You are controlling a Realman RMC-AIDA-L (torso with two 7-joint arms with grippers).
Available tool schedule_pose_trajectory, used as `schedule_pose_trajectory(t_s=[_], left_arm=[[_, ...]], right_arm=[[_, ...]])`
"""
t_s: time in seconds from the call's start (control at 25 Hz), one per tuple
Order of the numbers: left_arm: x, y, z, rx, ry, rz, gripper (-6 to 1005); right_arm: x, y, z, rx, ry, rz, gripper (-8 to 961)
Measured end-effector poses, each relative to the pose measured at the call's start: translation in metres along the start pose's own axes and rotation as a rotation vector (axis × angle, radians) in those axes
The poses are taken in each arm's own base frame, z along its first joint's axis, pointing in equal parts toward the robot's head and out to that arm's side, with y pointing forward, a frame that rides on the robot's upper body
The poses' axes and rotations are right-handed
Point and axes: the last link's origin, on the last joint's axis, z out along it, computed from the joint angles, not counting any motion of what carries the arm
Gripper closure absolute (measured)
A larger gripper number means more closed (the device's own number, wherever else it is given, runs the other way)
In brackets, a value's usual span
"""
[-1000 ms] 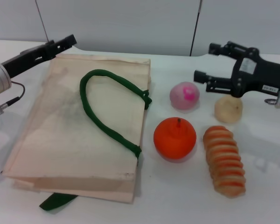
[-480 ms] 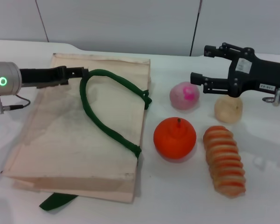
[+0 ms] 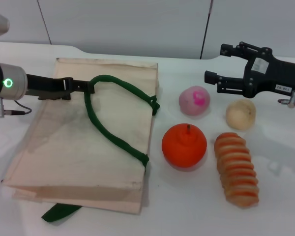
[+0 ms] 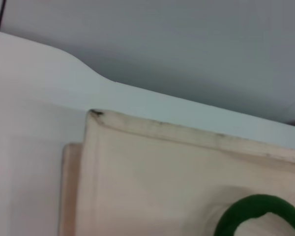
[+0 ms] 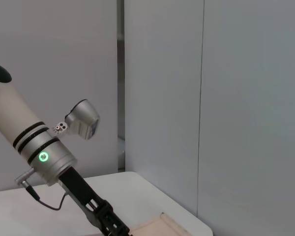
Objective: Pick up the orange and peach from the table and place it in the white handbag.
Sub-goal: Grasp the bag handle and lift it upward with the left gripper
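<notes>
Left claw (image 3: pixel 88 86) at upper left, over the white handbag (image 3: pixel 64 147), tips at the green strap (image 3: pixel 113 123); spread or pressed together, cannot tell. Right claw (image 3: pixel 215 64) at upper right, spread wide, hovering beside the peach (image 3: pixel 194 101). Orange (image 3: pixel 184 145) on the desk (image 3: pixel 187 206), centre-right, below the peach.

Bright orange orange (image 3: pixel 184 145), magenta-blotched pink peach (image 3: pixel 194 101), green-strapped cream handbag (image 3: pixel 64 147)

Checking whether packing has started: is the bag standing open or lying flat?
Flat. The bag lies closed on the table, its green handle sprawled on top.
</notes>
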Motion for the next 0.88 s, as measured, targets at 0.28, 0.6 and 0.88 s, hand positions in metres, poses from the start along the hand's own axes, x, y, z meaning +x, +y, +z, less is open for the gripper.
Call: schedule_pose_trajectory(t_s=[0.28,0.6,0.88], left_arm=[[0.003,0.012,0.01,-0.013,-0.027,0.04,113],[0.002,0.018,0.018,-0.016,-0.061,0.055,116],[0.001,0.02,0.023,-0.005,-0.085,0.07,119]], right_arm=[[-0.002,-0.002,-0.001,0.018,-0.027,0.002,82],[-0.003,-0.002,-0.001,0.02,-0.029,0.001,84],[-0.003,-0.001,0.0,0.018,-0.031,0.001,86]])
